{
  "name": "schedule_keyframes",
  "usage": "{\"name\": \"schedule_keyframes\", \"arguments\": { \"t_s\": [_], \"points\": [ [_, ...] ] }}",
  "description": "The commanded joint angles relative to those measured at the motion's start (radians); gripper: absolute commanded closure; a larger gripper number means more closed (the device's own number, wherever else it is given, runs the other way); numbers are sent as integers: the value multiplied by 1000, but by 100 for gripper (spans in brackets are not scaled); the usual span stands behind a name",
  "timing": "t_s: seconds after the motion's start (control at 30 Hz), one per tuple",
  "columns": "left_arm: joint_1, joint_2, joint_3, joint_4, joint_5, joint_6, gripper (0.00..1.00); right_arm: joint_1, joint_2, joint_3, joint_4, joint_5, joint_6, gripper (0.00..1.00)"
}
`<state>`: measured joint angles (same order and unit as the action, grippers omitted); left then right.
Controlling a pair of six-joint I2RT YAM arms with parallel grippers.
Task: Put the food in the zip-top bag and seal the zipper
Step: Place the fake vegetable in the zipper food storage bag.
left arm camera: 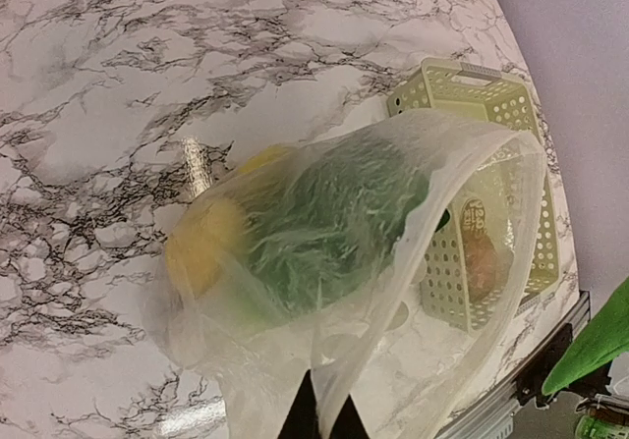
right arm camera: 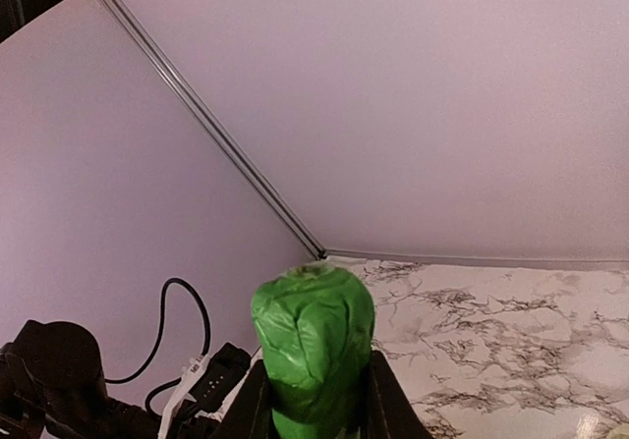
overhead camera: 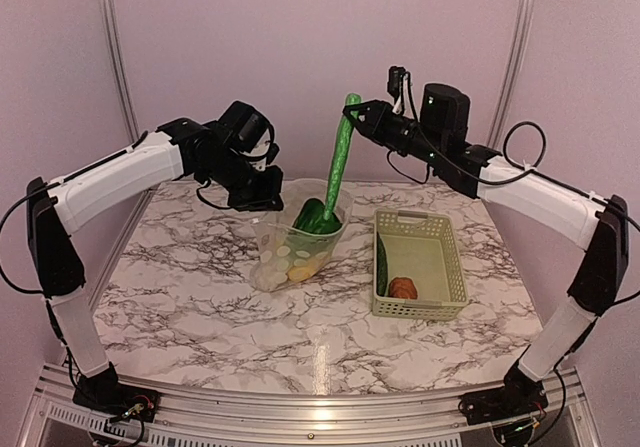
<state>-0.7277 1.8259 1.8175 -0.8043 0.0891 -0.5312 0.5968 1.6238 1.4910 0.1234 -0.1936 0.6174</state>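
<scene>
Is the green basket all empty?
No, the basket has a brown round item and a dark green piece lying inside it.

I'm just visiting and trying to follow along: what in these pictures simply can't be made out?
Top view: part of the dark green vegetable, hidden behind the lower end of the cucumber.
Left wrist view: yellow pieces blurred by crinkled plastic; lemon or corn, cannot tell.
Right wrist view: bag and basket fall outside the frame; only the cucumber's top shows.
Every view: the zipper, too thin and clear to trace.
</scene>
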Motion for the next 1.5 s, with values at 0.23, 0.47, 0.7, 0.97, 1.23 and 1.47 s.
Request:
{"name": "schedule_keyframes", "arguments": {
  "t_s": [0.23, 0.47, 0.7, 0.97, 1.23, 1.47],
  "points": [
    [20, -75, -21, 66, 81, -100, 97, 167, 57, -215, 410, 141, -71, 100],
    [39, -103, -44, 135, 135, -185, 97, 221, 58, -297, 471, 155, -88, 100],
    [46, -108, -78, 149, 153, -193, 97, 235, 16, -245, 452, 188, -120, 100],
    [51, -117, -139, 149, 159, -185, 97, 234, -7, -42, 357, 348, -417, 100],
    [53, -128, -161, 149, 160, -179, 97, 235, 95, -63, 385, 313, -416, 100],
    [57, -154, -161, 159, 142, -213, 97, 237, 125, -182, 434, 297, -280, 100]
  ]
}}
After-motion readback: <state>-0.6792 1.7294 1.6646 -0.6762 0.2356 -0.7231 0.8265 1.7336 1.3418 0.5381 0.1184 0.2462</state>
